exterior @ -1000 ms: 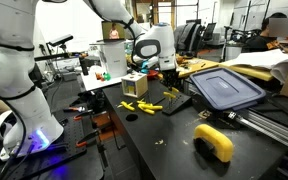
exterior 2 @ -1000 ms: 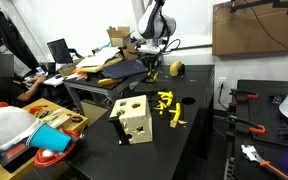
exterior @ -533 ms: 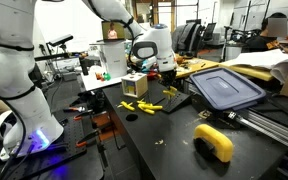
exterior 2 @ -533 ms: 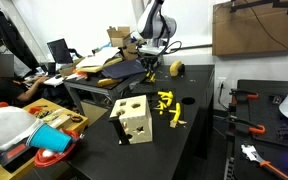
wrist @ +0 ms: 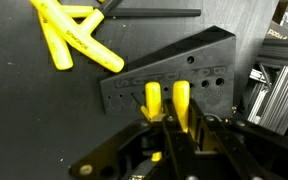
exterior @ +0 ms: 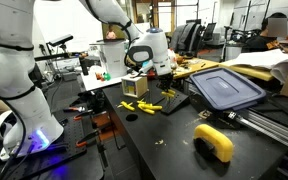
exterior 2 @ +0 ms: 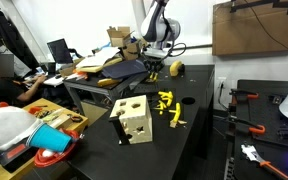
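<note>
Gripper (exterior: 167,76) poised over a black block (exterior: 175,101), mid-table.
In an exterior view, yellow-handled hex keys were seen between the gripper and a wooden box (exterior 2: 134,118) at the table's edge. In the wrist view, two yellow-handled hex keys stood in the block, the jaws narrow; a grip could not be told.

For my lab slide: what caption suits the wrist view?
Gripper at a black drilled block with two yellow-handled hex keys; loose yellow-handled hex keys lie beyond.
</note>
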You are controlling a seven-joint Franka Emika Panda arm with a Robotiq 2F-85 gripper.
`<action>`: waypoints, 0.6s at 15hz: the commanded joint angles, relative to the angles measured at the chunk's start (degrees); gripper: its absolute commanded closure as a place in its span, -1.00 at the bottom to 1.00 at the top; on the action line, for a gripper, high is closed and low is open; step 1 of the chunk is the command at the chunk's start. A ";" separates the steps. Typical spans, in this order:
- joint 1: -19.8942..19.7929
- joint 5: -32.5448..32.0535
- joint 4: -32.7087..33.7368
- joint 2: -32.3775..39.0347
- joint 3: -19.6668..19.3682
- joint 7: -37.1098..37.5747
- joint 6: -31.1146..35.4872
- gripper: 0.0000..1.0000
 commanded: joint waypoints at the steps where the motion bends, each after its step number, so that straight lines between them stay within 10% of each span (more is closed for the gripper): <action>1: -0.49 1.53 -3.70 -2.48 1.31 -4.54 2.22 0.02; 9: 3.55 -4.50 -6.75 -7.29 -2.18 -3.66 1.02 -1.00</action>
